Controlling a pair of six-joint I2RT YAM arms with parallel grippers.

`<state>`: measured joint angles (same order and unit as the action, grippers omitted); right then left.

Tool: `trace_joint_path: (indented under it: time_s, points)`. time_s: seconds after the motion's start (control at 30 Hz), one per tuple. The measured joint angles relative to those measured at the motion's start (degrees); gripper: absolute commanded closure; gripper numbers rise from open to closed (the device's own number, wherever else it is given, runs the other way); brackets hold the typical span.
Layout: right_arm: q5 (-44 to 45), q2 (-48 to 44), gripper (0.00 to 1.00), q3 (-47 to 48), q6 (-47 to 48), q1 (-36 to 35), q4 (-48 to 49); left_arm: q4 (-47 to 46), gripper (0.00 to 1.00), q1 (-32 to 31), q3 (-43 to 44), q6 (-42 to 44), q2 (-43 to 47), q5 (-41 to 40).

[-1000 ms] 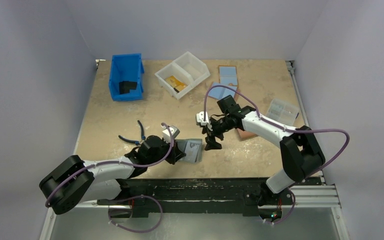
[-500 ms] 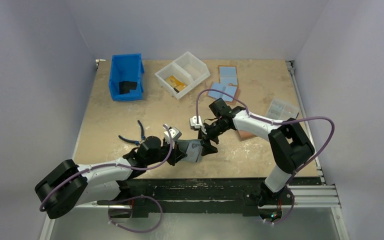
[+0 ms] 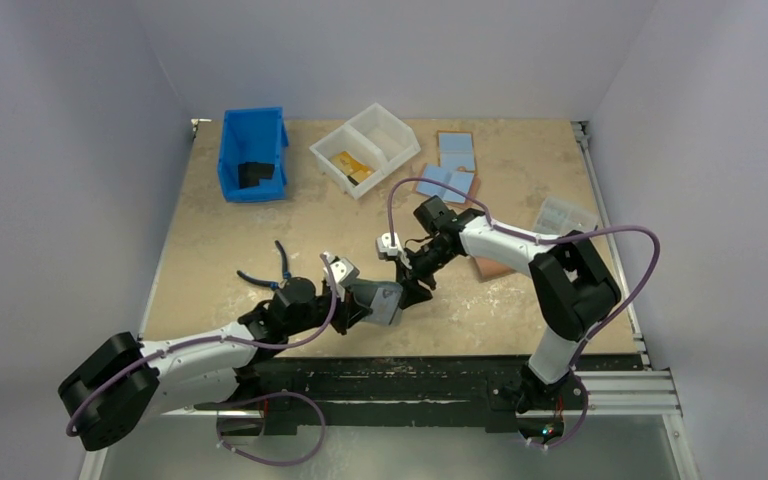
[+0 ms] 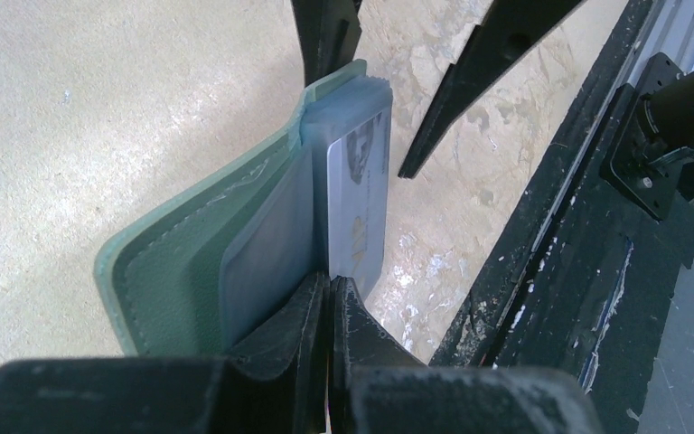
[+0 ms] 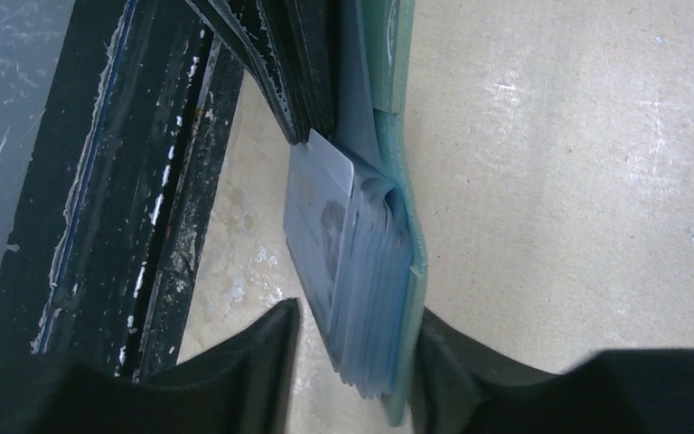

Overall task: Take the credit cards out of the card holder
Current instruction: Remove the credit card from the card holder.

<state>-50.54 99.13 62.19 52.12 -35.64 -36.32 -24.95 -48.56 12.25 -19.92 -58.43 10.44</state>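
Left pincer [image 4: 328, 287] grips card holder [image 4: 185, 262] (right pincer [image 5: 354, 327] straddles it)

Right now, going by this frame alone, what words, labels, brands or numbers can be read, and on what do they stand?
No text can be read.
The card in the clear sleeve of the card holder: a face-like print and faint marks, too blurred to read.
The tan items in the white bin: too small to tell any print.
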Motion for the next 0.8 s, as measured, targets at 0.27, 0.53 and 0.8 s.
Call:
trace_joint_path:
  time_s: [0.27, 0.53, 0.8]
  points:
    - [-1.92, 1.49, 0.86, 1.77, -0.02, 0.0, -2.97, 0.44, 1.0, -0.09, -1.68, -0.22, 3.13, -0.98]
    - [-2.03, 1.49, 0.92, 2.19, 0.02, 0.0, -3.89, -2.08, 0.83, -0.24, -4.61, -2.71, 6.38, -2.05]
    - [-2.29, 1.49, 0.94, 2.4, 0.5, -0.15, -4.81, -6.71, 1.0, -0.22, -4.98, -5.95, 4.22, -2.19]
